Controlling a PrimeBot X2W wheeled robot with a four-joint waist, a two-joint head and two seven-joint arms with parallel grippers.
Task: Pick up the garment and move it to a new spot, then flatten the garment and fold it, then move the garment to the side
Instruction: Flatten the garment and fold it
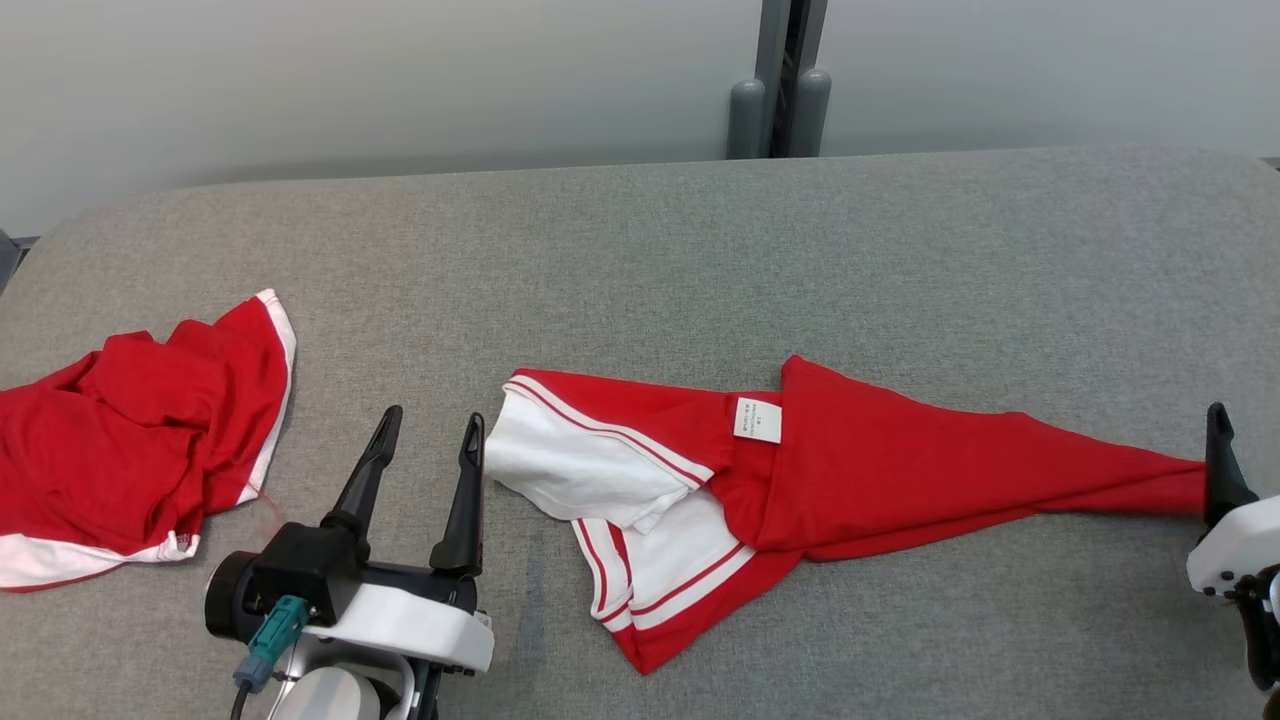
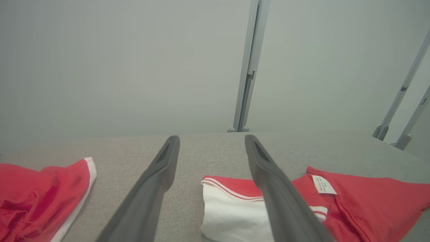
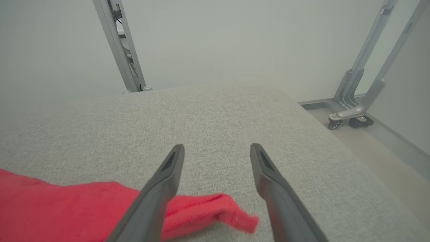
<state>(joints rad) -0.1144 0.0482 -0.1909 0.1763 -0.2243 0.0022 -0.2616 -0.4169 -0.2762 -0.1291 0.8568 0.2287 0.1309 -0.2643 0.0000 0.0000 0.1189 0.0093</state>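
Grey woven-fabric table (image 1: 700, 250), padded look, rounded corners, fills most of the head view; plain pale wall behind it with a grey metal post (image 1: 780, 80).

Task garment (image 1: 900, 470): red knit shirt with white panels and thin red/white stripe trim, lying mid-table toward the near edge. It is bunched and folded over itself at the left end and tapers to a narrow, stretched point at the right. Small white care label (image 1: 757, 420) faces up near the middle; the print is too small to read.

Second garment (image 1: 130, 430): same red with white trim, a crumpled heap at the table's left side, cut off by the frame edge.

Left gripper (image 1: 432, 420): low over the table just left of the shirt's white end, long dark fingers pointing away from the robot, jaws wide apart, nothing between them.

Right gripper (image 3: 217, 148): at the shirt's pointed right tip, jaws apart. The red tip lies on the table between the fingers, partly hidden behind one finger, and is not pinched. In the head view it's mostly cut off, one finger showing.
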